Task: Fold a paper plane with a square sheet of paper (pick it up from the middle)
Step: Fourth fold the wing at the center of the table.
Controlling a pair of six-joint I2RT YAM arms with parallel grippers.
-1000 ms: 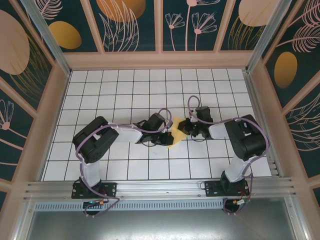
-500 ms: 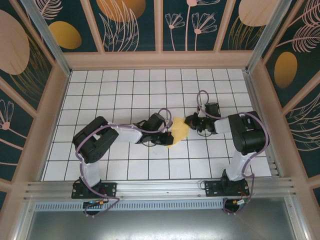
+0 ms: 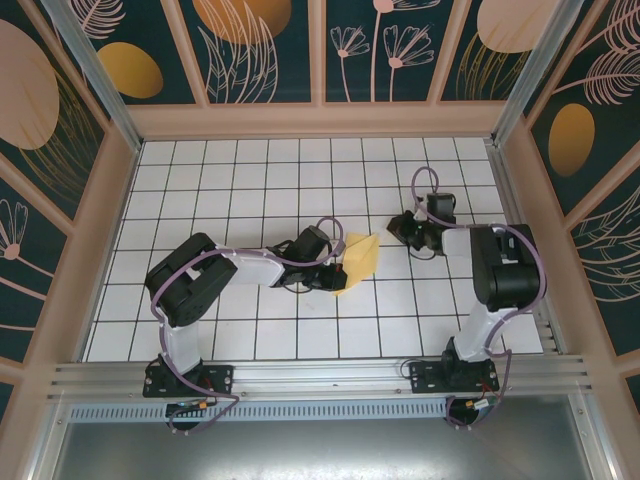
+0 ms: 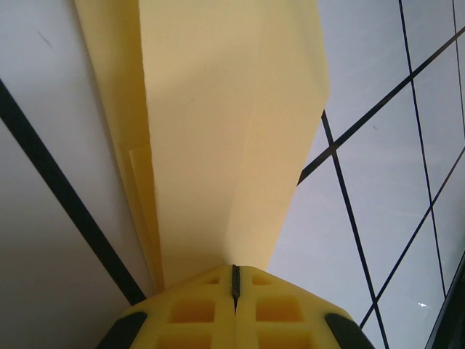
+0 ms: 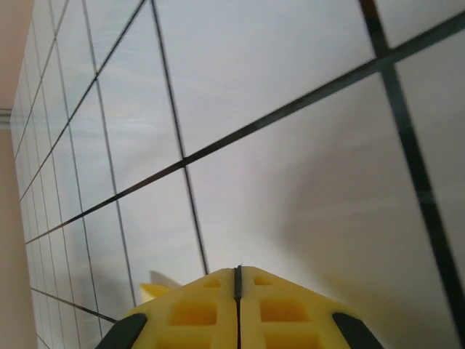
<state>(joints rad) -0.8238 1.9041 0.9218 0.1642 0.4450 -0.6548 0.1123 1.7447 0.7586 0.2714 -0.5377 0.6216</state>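
The square sheet of paper (image 3: pixel 360 257) is pale yellow and folded into a narrower shape with a long crease. It lies near the middle of the white grid table. My left gripper (image 3: pixel 337 268) is shut on its near left end. In the left wrist view the folded sheet (image 4: pixel 218 131) runs straight out from the closed yellow fingertips of my left gripper (image 4: pixel 235 269). My right gripper (image 3: pixel 396 227) is shut and holds nothing, a small part of a tile to the right of the sheet. In the right wrist view my right gripper (image 5: pixel 237 270) faces bare tiles, and a yellow corner of the sheet (image 5: pixel 155 286) peeks past its left finger.
The white grid table (image 3: pixel 250 180) is walled by tan rails and patterned panels on three sides. A metal rail (image 3: pixel 320 375) with both arm bases runs along the near edge.
My right gripper has drawn back to the right and slightly farther away, off the sheet. The left gripper and the sheet have stayed put.
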